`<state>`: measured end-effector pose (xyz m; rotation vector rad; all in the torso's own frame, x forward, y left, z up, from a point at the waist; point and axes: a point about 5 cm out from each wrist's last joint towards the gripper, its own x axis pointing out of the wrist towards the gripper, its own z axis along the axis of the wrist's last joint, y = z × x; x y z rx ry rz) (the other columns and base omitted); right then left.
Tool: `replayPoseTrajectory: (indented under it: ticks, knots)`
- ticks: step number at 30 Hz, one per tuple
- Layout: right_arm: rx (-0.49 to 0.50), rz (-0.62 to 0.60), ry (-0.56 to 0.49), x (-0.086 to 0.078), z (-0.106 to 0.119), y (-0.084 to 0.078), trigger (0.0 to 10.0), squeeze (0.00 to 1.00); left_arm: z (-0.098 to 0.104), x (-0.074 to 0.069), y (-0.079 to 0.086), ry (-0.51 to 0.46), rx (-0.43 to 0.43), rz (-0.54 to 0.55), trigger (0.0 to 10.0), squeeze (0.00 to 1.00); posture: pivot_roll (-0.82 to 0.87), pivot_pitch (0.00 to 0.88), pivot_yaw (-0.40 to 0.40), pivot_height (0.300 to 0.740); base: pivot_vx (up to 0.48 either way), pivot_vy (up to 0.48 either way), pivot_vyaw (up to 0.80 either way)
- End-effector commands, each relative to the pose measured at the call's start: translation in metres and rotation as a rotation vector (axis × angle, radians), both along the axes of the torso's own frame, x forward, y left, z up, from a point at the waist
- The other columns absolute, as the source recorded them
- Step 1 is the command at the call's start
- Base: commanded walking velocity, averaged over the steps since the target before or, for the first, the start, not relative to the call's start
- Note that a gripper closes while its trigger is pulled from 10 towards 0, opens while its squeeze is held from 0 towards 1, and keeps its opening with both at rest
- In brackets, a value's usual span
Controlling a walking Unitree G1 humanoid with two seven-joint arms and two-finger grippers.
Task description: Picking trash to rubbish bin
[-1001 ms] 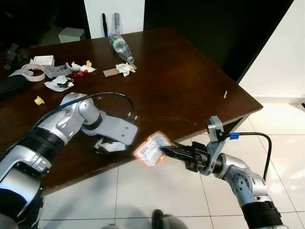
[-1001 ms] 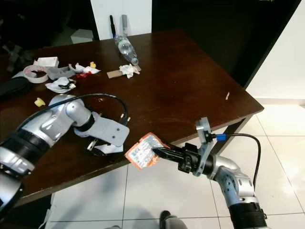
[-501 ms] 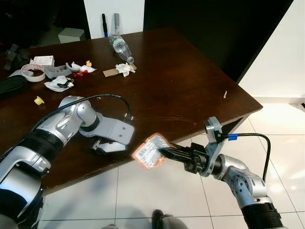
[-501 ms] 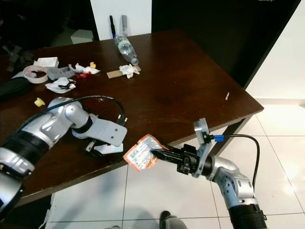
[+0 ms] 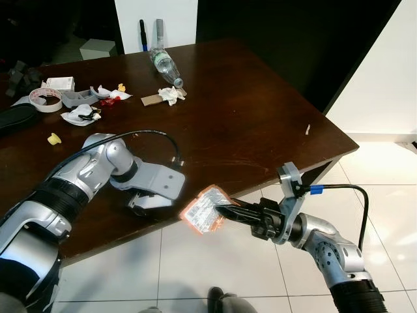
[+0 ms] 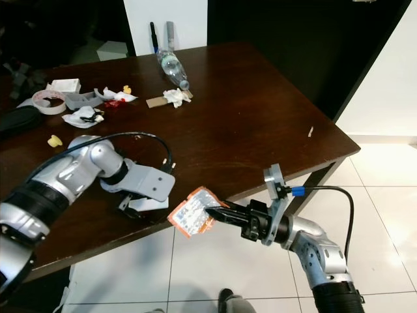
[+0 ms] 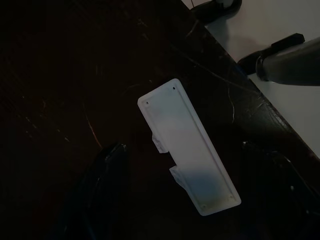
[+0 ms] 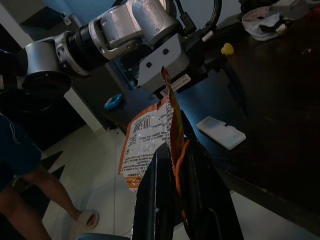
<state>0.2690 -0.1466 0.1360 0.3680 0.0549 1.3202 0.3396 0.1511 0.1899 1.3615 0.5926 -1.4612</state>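
An orange and silver snack wrapper (image 5: 203, 212) hangs in the air just off the table's front edge, over the tiled floor. My right gripper (image 5: 223, 210) is shut on its edge, and the right wrist view has the wrapper (image 8: 150, 137) standing up between the two black fingers (image 8: 157, 195). My left gripper (image 5: 140, 199) rests low on the dark table near that edge, open. Its fingers (image 7: 107, 167) stand wide on either side of a flat white plastic piece (image 7: 187, 165) lying on the wood.
A dark wooden table (image 5: 247, 117) carries a plastic bottle (image 5: 163, 63), crumpled tissue (image 5: 171, 93), a tape roll (image 5: 44, 99), more scraps at the far left and a yellow bit (image 5: 53, 137). White tiled floor (image 5: 215, 261) lies below. A person's leg (image 8: 30, 195) stands on the near side of the table.
My right gripper has stayed almost in place with the wrapper still in it. The left arm has hardly moved.
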Motion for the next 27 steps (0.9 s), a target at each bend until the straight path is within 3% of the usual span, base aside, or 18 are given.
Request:
replayPoseTrajectory:
  ticks: [1,4,5,6,8,9,10,27]
  knots:
    - [-0.028,0.004,0.000,-0.0028,-0.0016,-0.0005,10.0,0.00,-0.0148,-0.0033,-0.0016,0.049,0.010,-0.001,10.0,0.00,0.06,0.176,-0.014,0.740,0.000,0.000,0.00]
    - [-0.028,0.002,-0.002,-0.0021,-0.0012,-0.0002,10.0,0.00,-0.0156,-0.0042,-0.0007,0.065,0.014,0.000,10.0,0.00,0.06,0.175,-0.013,0.740,0.000,0.000,0.00]
    - [-0.028,0.000,-0.003,-0.0018,-0.0009,-0.0002,10.0,0.00,-0.0160,-0.0046,-0.0001,0.072,0.017,0.001,8.3,0.00,0.06,0.175,-0.012,0.740,0.000,0.000,0.00]
    - [-0.028,-0.001,-0.005,-0.0017,-0.0006,-0.0003,10.0,0.00,-0.0166,-0.0053,0.0008,0.087,0.020,0.005,4.6,0.00,0.06,0.175,-0.012,0.740,0.000,0.000,0.00]
    - [-0.028,-0.001,-0.005,-0.0017,-0.0006,-0.0003,10.0,0.00,-0.0166,-0.0053,0.0008,0.087,0.020,0.005,4.6,0.00,0.06,0.175,-0.012,0.740,0.000,0.000,0.00]
    - [-0.028,-0.002,-0.006,-0.0017,-0.0003,-0.0003,10.0,0.00,-0.0171,-0.0059,0.0018,0.097,0.025,0.005,1.9,0.00,0.06,0.176,-0.012,0.740,0.000,0.000,0.00]
    - [-0.032,-0.002,-0.008,-0.0021,-0.0002,-0.0005,10.0,0.00,-0.0175,-0.0062,0.0026,0.103,0.028,0.007,0.0,0.00,0.06,0.176,-0.011,0.740,0.000,0.000,0.00]
    - [-0.035,-0.009,-0.026,-0.0002,0.0017,0.0012,10.0,0.00,-0.0140,-0.0030,0.0072,0.098,0.029,0.028,0.0,0.00,0.06,0.161,-0.002,0.740,0.000,0.000,0.00]
